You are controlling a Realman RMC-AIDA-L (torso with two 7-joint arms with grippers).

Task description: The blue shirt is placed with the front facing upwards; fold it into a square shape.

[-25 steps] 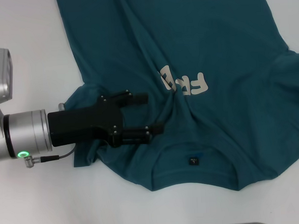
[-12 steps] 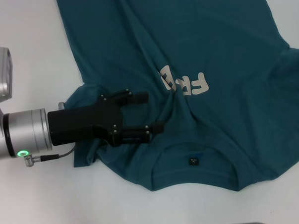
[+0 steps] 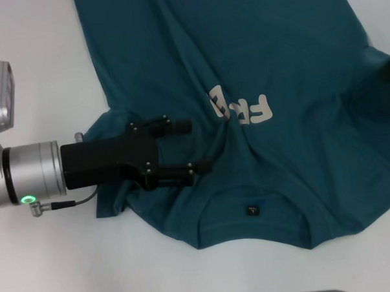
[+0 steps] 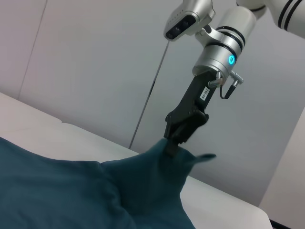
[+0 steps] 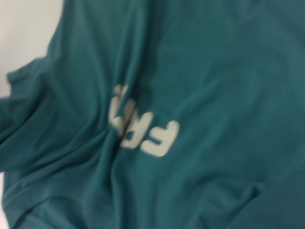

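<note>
Left gripper (image 3: pixel 194 146) sits over the left sleeve area of the blue shirt (image 3: pixel 256 66), fingers spread, cloth lying between and under them, not pinched. Right gripper (image 4: pixel 172 142) is clamped on the opposite sleeve, lifting it into a peak off the white table (image 3: pixel 36 56). One shirt, front up, cream letters (image 3: pixel 240 109) creased; collar with black label (image 3: pixel 252 210) nearest the robot. Nothing else on the table.
</note>
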